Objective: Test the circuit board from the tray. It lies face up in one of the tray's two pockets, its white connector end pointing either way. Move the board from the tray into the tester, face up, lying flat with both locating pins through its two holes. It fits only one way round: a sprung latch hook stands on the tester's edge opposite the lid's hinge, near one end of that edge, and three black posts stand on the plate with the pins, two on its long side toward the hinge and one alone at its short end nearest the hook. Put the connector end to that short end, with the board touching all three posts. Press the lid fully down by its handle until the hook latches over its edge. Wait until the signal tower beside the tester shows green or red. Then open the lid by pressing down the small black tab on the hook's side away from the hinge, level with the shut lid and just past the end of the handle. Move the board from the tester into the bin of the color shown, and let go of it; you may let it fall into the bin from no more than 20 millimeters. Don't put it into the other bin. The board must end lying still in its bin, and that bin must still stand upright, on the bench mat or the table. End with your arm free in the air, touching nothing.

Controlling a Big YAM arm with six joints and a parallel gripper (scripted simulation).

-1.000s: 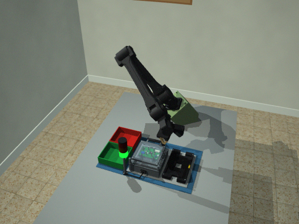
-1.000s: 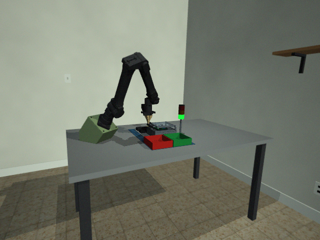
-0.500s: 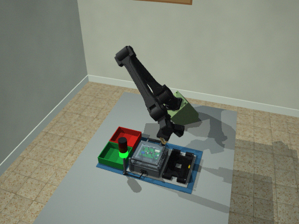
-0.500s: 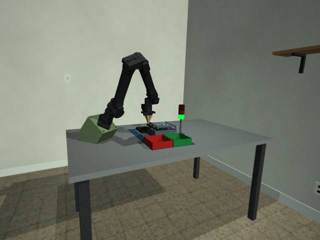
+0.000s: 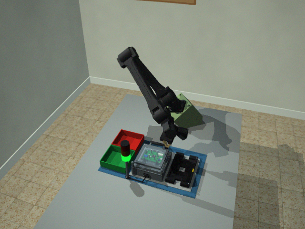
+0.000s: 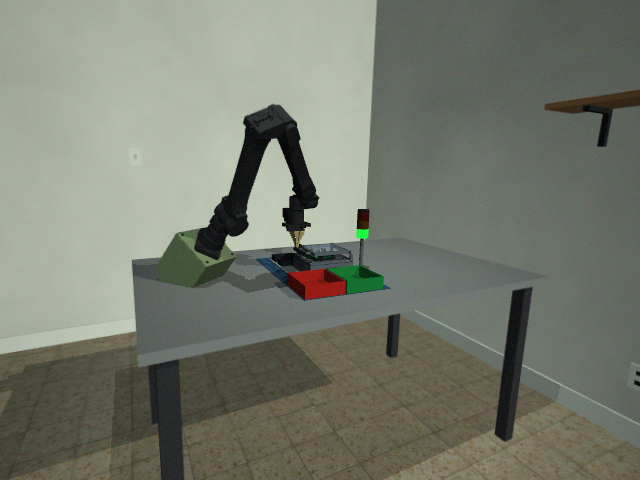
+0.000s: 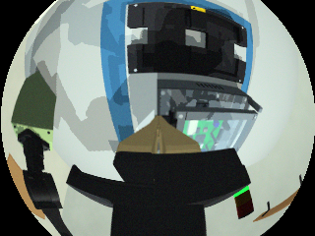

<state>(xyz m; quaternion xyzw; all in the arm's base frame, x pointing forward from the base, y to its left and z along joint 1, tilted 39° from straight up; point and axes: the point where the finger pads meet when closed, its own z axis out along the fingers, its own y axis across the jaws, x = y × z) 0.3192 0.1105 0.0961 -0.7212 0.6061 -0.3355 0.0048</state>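
My gripper [image 5: 167, 147] [image 6: 296, 246] [image 7: 158, 120] is shut and empty, pointing down at the tester's edge on the arm's side, by the handle end; contact there is too small to tell. The clear lid [image 5: 146, 164] [image 7: 241, 129] lies down over the tester [image 5: 150, 174] [image 6: 323, 265], nearly level; whether the hook holds it cannot be told. The green circuit board [image 5: 153, 156] [image 7: 203, 134] shows through it, white connector toward the gripper side. The signal tower [image 5: 126, 157] [image 6: 362, 234] [image 7: 242, 192] is lit green. The hook and tab are mostly hidden by the fingers.
The green bin [image 5: 112, 167] [image 6: 364, 285] and red bin [image 5: 136, 136] [image 6: 324, 290] stand upright and empty beside the tester. The black tray [image 5: 188, 163] [image 7: 162, 59], with no board in it, is on the other side. The tower and its cable are near the green bin.
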